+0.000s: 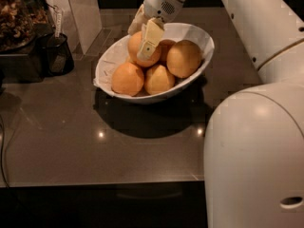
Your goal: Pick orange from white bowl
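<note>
The white bowl (pixel 110 63) stands on the dark bench (pixel 71 141), a little far of centre, and it is heaped. Two oranges lie along its near side, a third orange (pixel 183 58) is on the right, and another is half hidden in the middle. On top of the pile rests the orange (pixel 134 45) we take to be the target. It is the highest and the most exposed, so by our reading it is the easiest to lift without disturbing the rest.

The end effector (pixel 145 39) comes in from the far side, angled down and toward us. It sits right at that top orange, with part of it lying across the fruit's near right face. We judge that the steep approach keeps it clear of the bowl's rim and of the neighbouring fruit.

We cannot tell whether the end effector is already clamped on the orange or only placed around it. Its far side is hidden behind the fruit and the wrist.

The robot's white body (pixel 256 156) fills the near right and cuts off that part of the bench. At the far left stands a small black mesh cup (pixel 56 56). Beside it is a dark heap of something (pixel 16 18) that we cannot identify.
</note>
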Tool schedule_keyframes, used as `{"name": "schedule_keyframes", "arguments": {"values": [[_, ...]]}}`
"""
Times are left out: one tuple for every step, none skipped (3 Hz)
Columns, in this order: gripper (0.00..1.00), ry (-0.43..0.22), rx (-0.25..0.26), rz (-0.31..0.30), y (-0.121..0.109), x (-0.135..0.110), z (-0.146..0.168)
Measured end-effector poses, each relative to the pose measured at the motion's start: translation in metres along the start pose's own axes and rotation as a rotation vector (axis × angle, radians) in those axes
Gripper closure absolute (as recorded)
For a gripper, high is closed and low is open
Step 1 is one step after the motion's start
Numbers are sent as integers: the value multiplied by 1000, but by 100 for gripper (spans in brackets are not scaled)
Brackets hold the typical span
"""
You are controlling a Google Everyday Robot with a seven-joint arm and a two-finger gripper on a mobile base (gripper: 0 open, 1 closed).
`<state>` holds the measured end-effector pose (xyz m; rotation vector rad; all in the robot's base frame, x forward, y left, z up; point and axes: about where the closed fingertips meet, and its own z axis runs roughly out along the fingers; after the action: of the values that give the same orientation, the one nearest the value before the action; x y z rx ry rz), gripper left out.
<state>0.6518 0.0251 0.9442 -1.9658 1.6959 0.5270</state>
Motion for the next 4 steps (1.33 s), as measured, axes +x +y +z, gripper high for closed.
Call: {"name": "schedule_keyframes", "arguments": {"values": [[66, 0, 0, 0, 0, 0, 0], [89, 0, 0, 0, 0, 0, 0], [100, 0, 0, 0, 0, 0, 0], [100, 0, 0, 0, 0, 0, 0]]}}
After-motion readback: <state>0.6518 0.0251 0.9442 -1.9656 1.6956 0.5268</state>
